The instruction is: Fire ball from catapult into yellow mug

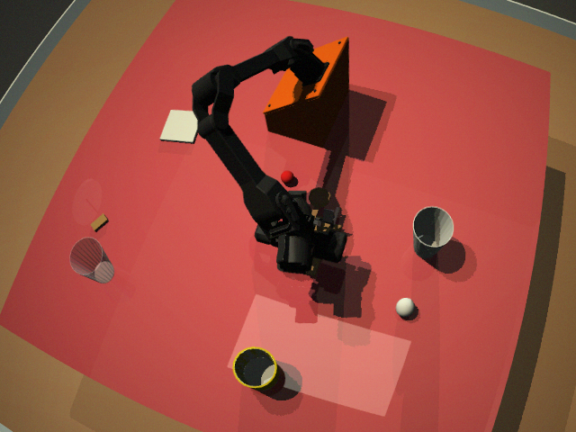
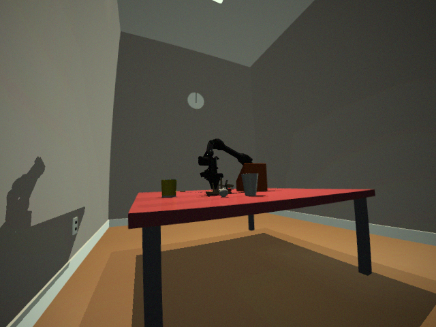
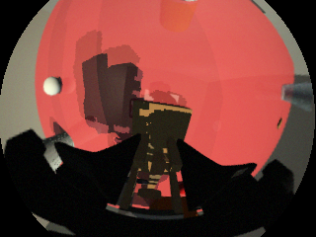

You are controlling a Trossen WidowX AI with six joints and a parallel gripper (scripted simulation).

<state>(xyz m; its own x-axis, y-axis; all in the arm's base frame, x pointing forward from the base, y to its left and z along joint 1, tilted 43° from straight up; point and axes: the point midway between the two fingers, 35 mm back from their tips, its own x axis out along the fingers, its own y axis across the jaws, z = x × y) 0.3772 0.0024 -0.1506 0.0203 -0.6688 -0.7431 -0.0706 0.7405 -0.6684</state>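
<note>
The wooden catapult (image 1: 319,197) (image 2: 212,193) (image 3: 163,120) is at the table's middle, largely under the arm. Its round cup shows beside the arm in the top view. My gripper (image 2: 214,190) (image 3: 159,139) points down and is shut on the catapult, one finger on each side; the fingertips are hidden in the top view. The catapult appears to rest on the table. A red ball (image 1: 286,176) lies on the table near the catapult's cup end. A white ball (image 1: 405,307) (image 2: 223,192) (image 3: 52,86) lies to the right. The yellow mug (image 1: 251,372) (image 2: 169,188) stands upright near the front edge.
A grey cup (image 1: 432,232) (image 2: 250,184) stands right of the arm. A ribbed clear glass (image 1: 86,256) and a small wooden block (image 1: 99,222) are at the left. A pale square tile (image 1: 179,126) lies near the elbow. The arm's base sits on an orange wedge (image 1: 302,118) (image 2: 260,177).
</note>
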